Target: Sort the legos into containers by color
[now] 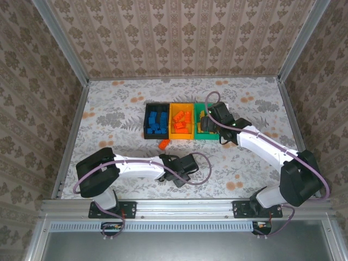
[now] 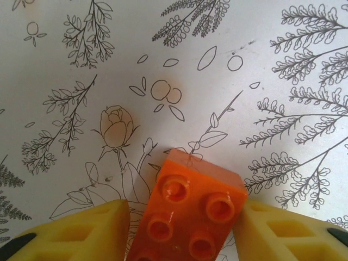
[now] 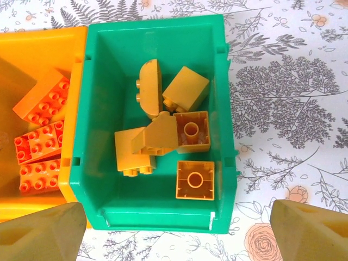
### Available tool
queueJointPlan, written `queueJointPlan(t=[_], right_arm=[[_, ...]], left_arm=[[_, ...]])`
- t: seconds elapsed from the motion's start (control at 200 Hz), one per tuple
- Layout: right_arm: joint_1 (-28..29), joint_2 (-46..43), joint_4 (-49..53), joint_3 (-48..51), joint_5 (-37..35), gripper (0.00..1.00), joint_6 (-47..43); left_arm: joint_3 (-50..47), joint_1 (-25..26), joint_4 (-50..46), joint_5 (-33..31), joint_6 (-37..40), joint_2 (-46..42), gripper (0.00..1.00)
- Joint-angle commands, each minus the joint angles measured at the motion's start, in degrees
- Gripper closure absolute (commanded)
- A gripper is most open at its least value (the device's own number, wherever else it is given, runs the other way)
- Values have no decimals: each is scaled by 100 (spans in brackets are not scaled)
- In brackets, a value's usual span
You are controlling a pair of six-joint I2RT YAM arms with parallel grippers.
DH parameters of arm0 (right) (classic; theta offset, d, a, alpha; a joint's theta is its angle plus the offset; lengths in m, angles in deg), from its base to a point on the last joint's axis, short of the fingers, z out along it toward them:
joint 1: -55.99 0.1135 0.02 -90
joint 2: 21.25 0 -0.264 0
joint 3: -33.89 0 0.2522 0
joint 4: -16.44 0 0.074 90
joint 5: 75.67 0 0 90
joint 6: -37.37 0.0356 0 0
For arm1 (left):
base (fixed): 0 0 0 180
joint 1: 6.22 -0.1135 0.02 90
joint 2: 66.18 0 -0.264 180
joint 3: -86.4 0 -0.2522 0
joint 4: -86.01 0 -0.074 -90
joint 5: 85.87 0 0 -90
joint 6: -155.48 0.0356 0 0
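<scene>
Top external first: the three bins sit in a row mid-table, with the black bin holding blue bricks, the orange bin holding orange bricks, and the green bin on the right end. One loose orange brick lies on the table just in front of the black bin's right end. The left gripper is down low near the bases, and the right gripper hangs over the green bin. Left wrist: an orange brick sits between the yellow pads, which are drawn in close on both sides. The right one looks to be touching, the left maybe has a sliver of gap, so I can't tell if it's actually clamped. Hard, light, slick plastic I'd guess — squeeze the flat side walls, not the studs, or it'll twist out. Right wrist: jaws spread wide, holding nothing, above the yellow bricks piled in the green bin.
</scene>
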Motion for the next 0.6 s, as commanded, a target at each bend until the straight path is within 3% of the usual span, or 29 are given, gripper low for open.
queueJointPlan(t=[0.0, 0.285, 0.465, 0.595], right_arm=[[-47, -153, 16, 90, -245, 11, 141], [-76, -623, 1, 335, -311, 11, 284], [-76, -963, -61, 687, -291, 11, 433], [-76, -1137, -115, 928, -244, 11, 540]], left_arm=[[-26, -27, -102, -57, 43, 57, 55], [33, -161, -85, -31, -139, -394, 68], [125, -691, 316, 300, -348, -1128, 70], [381, -1406, 705, 611, -557, -1368, 70]])
